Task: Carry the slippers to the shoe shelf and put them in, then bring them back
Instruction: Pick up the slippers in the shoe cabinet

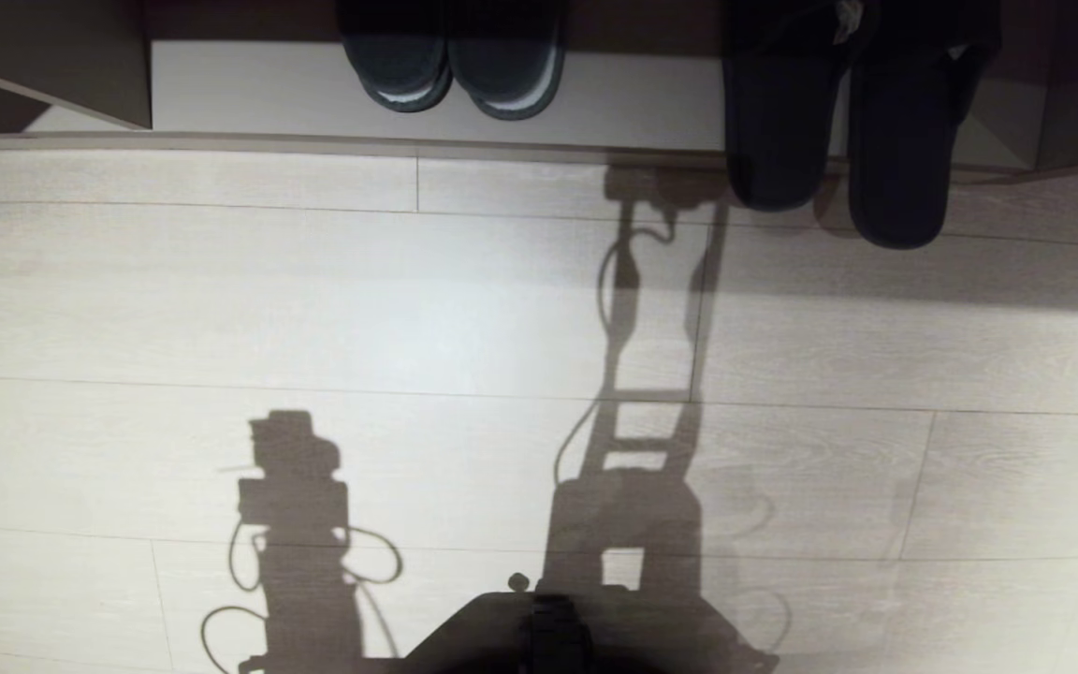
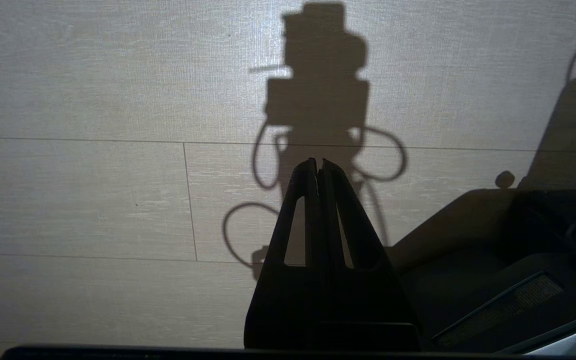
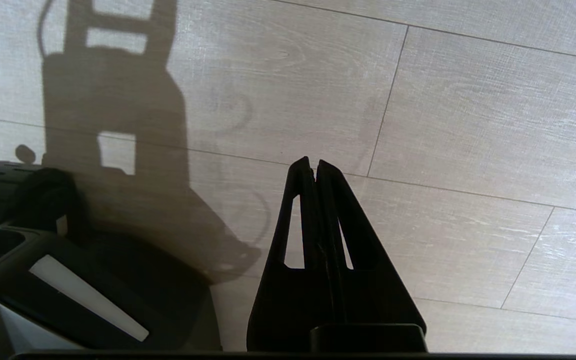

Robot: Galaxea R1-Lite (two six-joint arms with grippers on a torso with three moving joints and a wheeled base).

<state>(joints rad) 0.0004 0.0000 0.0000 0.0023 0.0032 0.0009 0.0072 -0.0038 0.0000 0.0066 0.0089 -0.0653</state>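
Right under my head camera sits my dark base (image 1: pixel 548 632), with my shadow stretched over the pale wood floor (image 1: pixel 408 309). Far ahead, the slippers (image 1: pixel 455 65) stand side by side on the light board of the shoe shelf (image 1: pixel 268 94), toes toward me. To their right a darker pair (image 1: pixel 838 122) hangs over the shelf's edge onto the floor. Both my claws hang over bare floor. Left gripper (image 2: pixel 318 161) is pressed closed, empty. Right gripper (image 3: pixel 313 161) is closed too, holding nothing.
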